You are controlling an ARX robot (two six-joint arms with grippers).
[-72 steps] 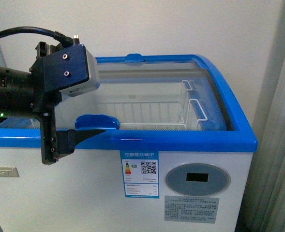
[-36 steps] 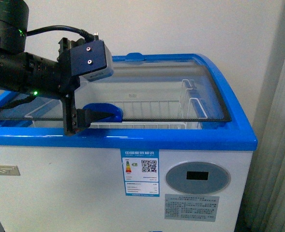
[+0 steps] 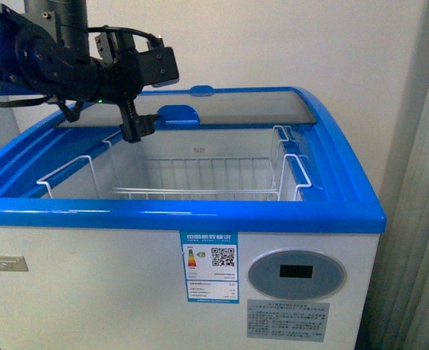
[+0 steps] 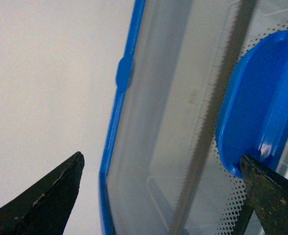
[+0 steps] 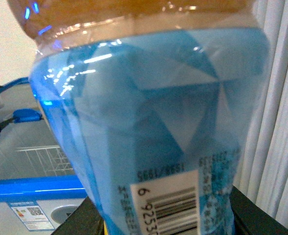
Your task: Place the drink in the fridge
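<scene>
The fridge is a white chest cooler with a blue rim, and it fills the front view. Its glass lid sits slid to the back, so the top is uncovered. My left gripper is open over the back left of the opening, with one fingertip against the lid's blue handle. The handle also shows in the left wrist view. My right gripper is shut on the drink bottle, which has a blue label and fills the right wrist view. The right gripper is out of the front view.
A white wire basket hangs inside the fridge. A pale curtain hangs to the right of the fridge, and a white wall stands behind it. In the right wrist view the fridge's front rim lies low at the left.
My left arm moved up and back with the lid's blue handle. The glass lid slid from the front to the back, uncovering the basket.
</scene>
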